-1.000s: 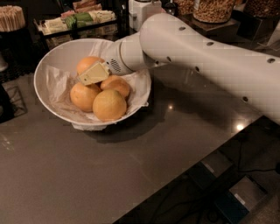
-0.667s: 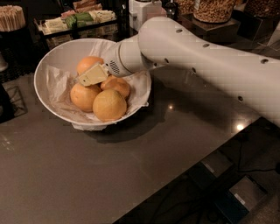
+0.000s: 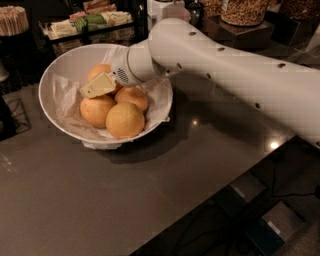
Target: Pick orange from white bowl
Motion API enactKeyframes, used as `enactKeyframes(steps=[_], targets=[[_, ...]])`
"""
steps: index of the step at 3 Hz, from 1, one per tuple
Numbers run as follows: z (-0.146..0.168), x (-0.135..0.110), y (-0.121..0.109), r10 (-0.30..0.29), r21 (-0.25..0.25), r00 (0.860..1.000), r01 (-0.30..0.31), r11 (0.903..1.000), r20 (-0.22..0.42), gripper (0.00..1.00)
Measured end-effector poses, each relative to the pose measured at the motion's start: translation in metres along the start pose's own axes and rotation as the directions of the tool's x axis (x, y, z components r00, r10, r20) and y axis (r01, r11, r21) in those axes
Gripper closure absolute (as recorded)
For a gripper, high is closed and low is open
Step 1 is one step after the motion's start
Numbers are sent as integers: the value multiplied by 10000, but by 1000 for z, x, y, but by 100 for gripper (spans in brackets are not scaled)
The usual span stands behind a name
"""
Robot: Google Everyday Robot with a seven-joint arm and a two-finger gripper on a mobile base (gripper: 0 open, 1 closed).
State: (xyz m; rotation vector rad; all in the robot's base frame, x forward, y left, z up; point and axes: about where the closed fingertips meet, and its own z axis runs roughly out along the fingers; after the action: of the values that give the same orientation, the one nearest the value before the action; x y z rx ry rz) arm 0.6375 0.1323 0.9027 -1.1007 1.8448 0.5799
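Observation:
The white bowl, lined with crinkled white paper, stands at the back left of the dark table and holds four oranges. The orange, large and deep orange, lies at the bowl's left front. A paler yellowish one lies in front, a smaller one to the right, and another at the back. My gripper is down inside the bowl. Its pale finger lies across the back orange, just above the large one. The rest of the gripper is in plain view at the end of the white arm.
The dark table ends at the lower right, with floor and boxes below. Behind the bowl stand a tray of packets, a cup of sticks and glass jars. A dark object stands at the left edge.
The gripper has stayed in almost the same place inside the bowl. The oranges and the bowl have not moved.

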Motion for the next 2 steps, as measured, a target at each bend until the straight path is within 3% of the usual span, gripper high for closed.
enactKeyframes(steps=[2], targets=[[9,-3,-5,150,-75,9999,-150,9999,10,28]])
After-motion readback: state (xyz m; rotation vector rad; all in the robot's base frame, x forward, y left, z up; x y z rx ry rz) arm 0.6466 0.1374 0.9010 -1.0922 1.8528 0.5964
